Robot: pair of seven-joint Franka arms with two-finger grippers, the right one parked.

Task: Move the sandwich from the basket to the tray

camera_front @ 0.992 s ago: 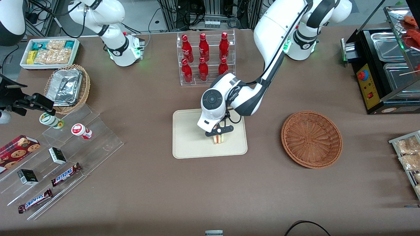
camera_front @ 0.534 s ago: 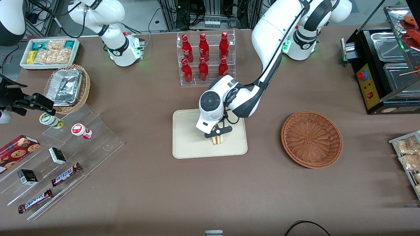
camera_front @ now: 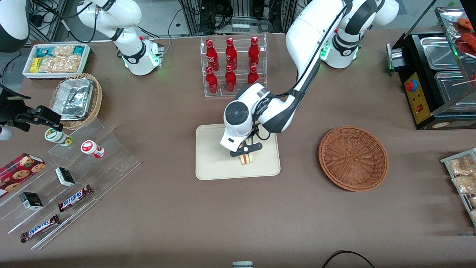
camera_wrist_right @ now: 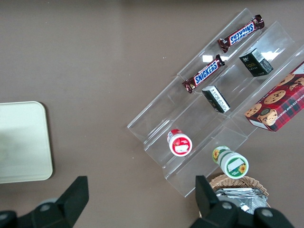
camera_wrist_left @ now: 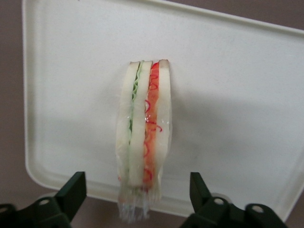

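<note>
In the centre of the front view the cream tray (camera_front: 215, 156) lies on the brown table, and near the middle of it the sandwich (camera_front: 246, 159) stands on edge, its red and green layers showing. The gripper (camera_front: 245, 150) hangs just above it; in the wrist view its two fingers (camera_wrist_left: 71, 192) are spread wide on either side of the sandwich (camera_wrist_left: 145, 126), clear of the bread and holding nothing, with the tray (camera_wrist_left: 237, 95) under all of it. Just above the tray in the frame stands a clear rack of red bottles (camera_front: 232, 65). At mid-right of the frame the reddish-brown basket (camera_front: 353, 158) sits well apart from the tray.
</note>
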